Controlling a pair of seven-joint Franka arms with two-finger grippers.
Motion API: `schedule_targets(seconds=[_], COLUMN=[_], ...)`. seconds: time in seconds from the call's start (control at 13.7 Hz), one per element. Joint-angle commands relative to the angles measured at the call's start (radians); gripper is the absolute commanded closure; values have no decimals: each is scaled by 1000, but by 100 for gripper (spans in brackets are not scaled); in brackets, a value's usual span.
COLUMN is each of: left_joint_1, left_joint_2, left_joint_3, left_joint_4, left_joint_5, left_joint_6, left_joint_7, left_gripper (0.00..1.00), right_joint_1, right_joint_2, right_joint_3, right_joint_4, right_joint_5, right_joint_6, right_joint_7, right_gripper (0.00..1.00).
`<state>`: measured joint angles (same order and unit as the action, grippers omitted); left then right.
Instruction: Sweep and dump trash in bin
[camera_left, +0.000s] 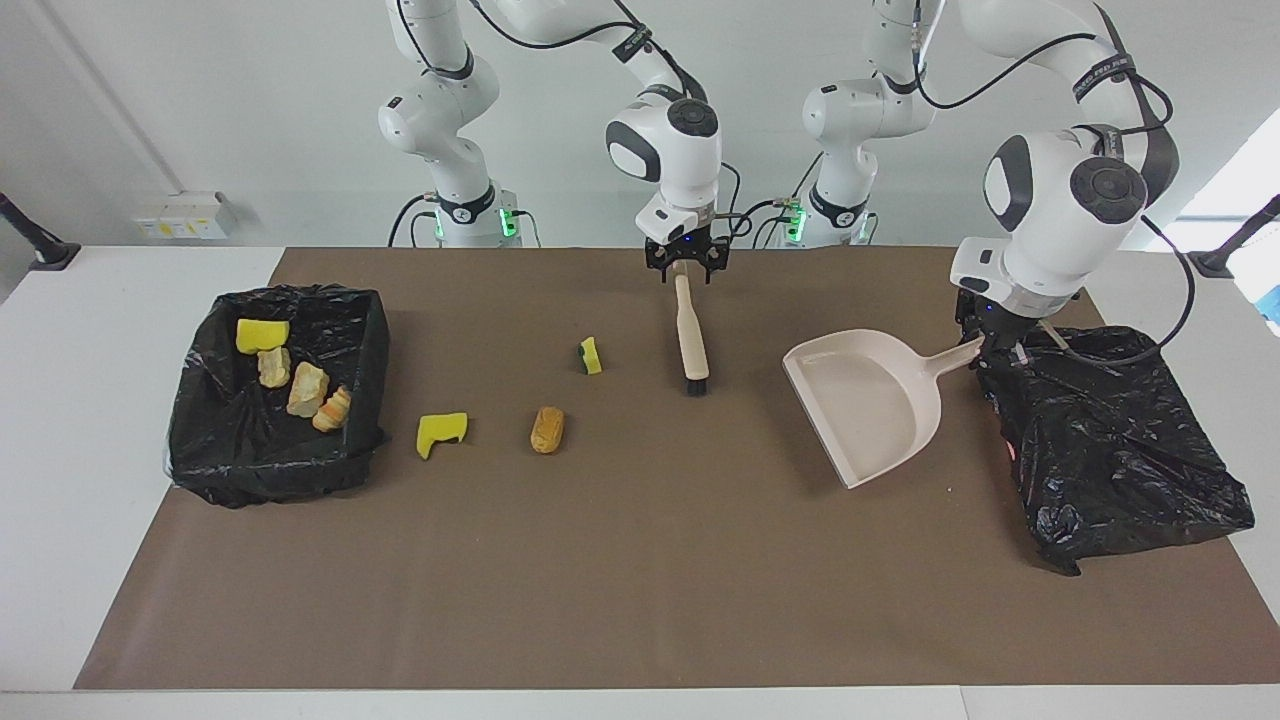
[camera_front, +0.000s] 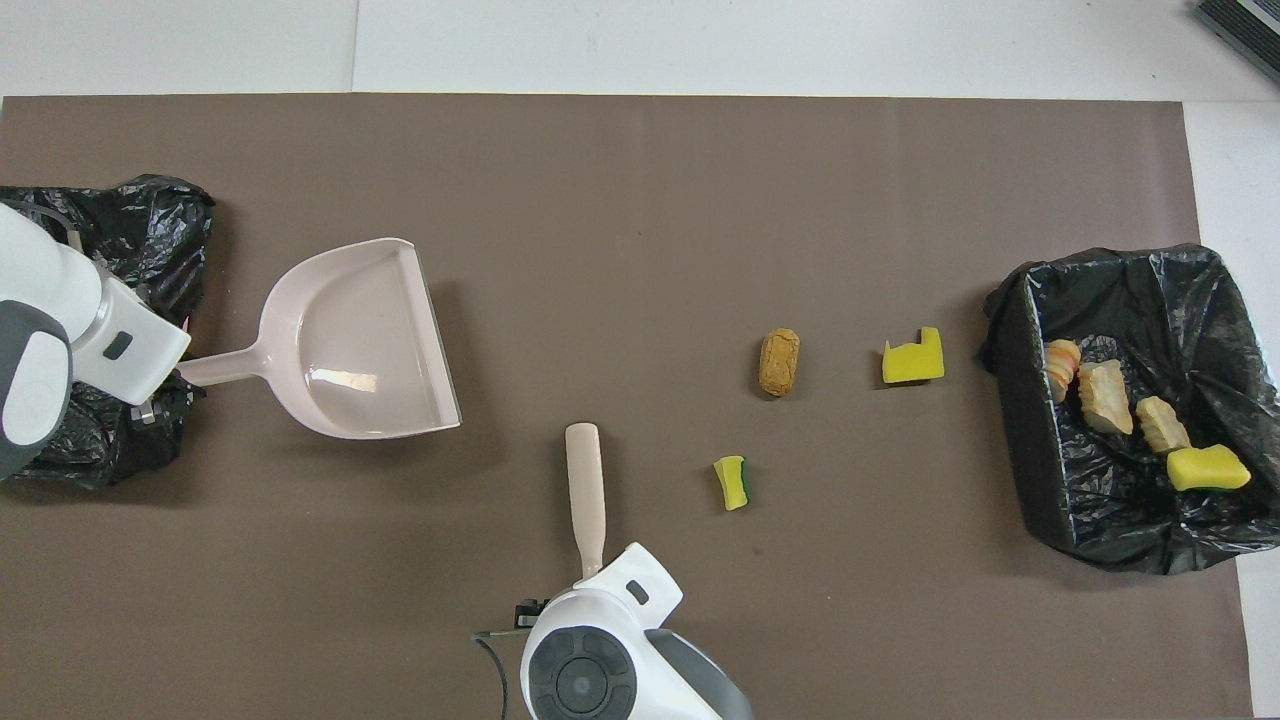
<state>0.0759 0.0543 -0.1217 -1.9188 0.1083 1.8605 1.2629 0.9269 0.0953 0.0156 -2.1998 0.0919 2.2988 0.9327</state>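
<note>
Three loose trash pieces lie on the brown mat: a green-backed yellow sponge bit (camera_left: 591, 356) (camera_front: 732, 482), a yellow sponge piece (camera_left: 441, 432) (camera_front: 913, 358) and a tan bread chunk (camera_left: 546, 429) (camera_front: 779, 362). Several more pieces rest inside the black-lined bin (camera_left: 372, 365) (camera_front: 1020, 400) at the right arm's end. A beige brush (camera_left: 690, 335) (camera_front: 585, 490) lies flat, bristles pointing away from the robots. My right gripper (camera_left: 685, 266) is low over the handle's end, open, fingers on either side of it. My left gripper (camera_left: 990, 347) is shut on the handle of the beige dustpan (camera_left: 870, 410) (camera_front: 360, 340).
A crumpled black bag (camera_left: 1110, 450) (camera_front: 150, 215) lies at the left arm's end, right beside the dustpan handle and partly under the left wrist. The brown mat (camera_left: 640, 580) covers most of the white table.
</note>
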Motion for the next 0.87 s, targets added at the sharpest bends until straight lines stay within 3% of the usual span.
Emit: schedule_targets(seconds=[0.0, 0.29, 0.58, 0.8], left_joint_1=[13, 7, 2, -31], left_joint_2=[-36, -43, -80, -90], left_joint_3=[-9, -9, -12, -13], left_joint_4=[-40, -60, -141, -190], left_joint_5=[11, 11, 11, 11], left_joint_6=[32, 57, 117, 154], left_joint_7=[6, 6, 1, -49], left_gripper=[100, 100, 100, 100], right_joint_1=[-3, -5, -23, -86], right_joint_2=[-20, -14, -32, -122], right_joint_3=[-2, -2, -6, -9], right_joint_4=[-26, -18, 14, 35], right_joint_5=[25, 25, 25, 25], right_joint_6=[25, 15, -94, -215], right_joint_7=[-64, -61, -72, -100], right_gripper=[35, 100, 100, 100])
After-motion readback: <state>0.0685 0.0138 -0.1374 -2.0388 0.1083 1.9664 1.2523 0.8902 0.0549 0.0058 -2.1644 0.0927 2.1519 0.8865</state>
